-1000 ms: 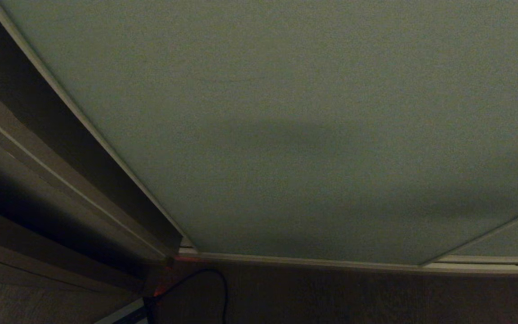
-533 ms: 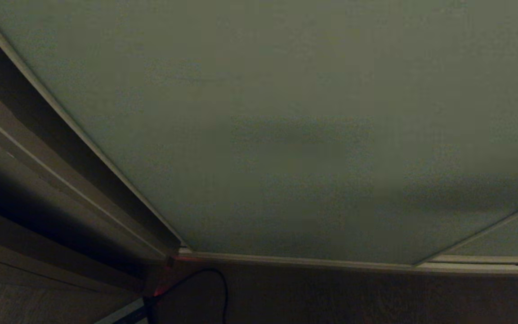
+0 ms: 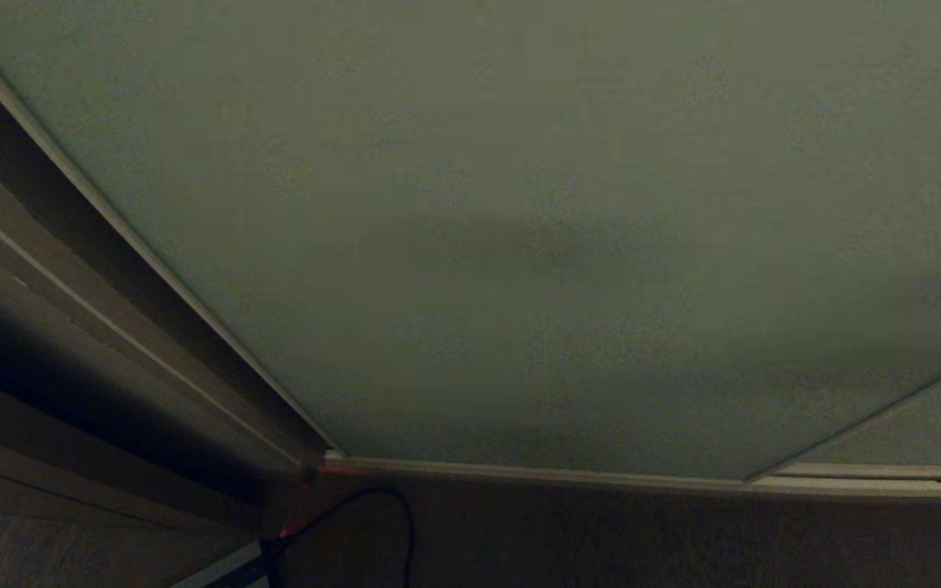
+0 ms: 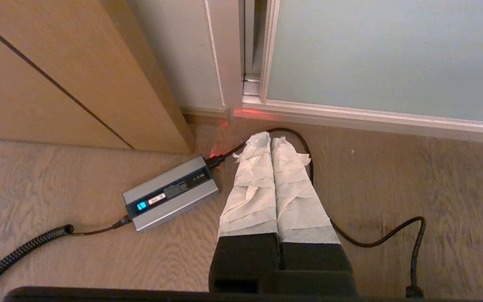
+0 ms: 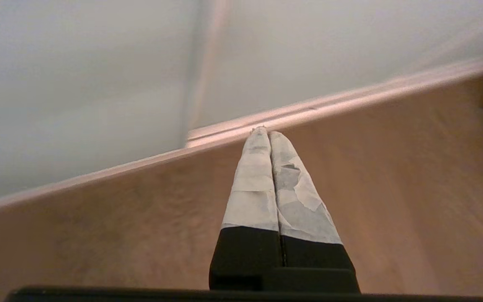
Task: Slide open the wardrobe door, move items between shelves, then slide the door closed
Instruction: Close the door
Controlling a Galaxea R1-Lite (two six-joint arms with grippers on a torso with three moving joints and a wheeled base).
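The sliding wardrobe door point(image 3: 519, 204), a pale grey-green panel in a thin pale frame, fills most of the head view and stands against the wardrobe's left side. Its lower left corner point(image 4: 384, 54) shows in the left wrist view. My left gripper point(image 4: 270, 140) is shut and empty, low over the floor near that corner. My right gripper point(image 5: 265, 132) is also shut and empty. It points at the floor rail point(image 5: 308, 111) where the door point(image 5: 78, 84) overlaps a second panel point(image 5: 308, 50). The items and the shelves are hidden behind the door. Neither gripper shows in the head view.
A silver-grey power brick point(image 4: 170, 193) with a blue light lies on the wood floor beside my left gripper. Its black cable point(image 4: 392, 239) loops round the fingers, and a coiled lead point(image 4: 15, 256) runs off. A tall wooden panel point(image 4: 57, 75) stands left of the wardrobe.
In the head view the seam with the second panel at lower right and the door's upper left edge have shifted slightly left. The shadow on the door has changed shape.
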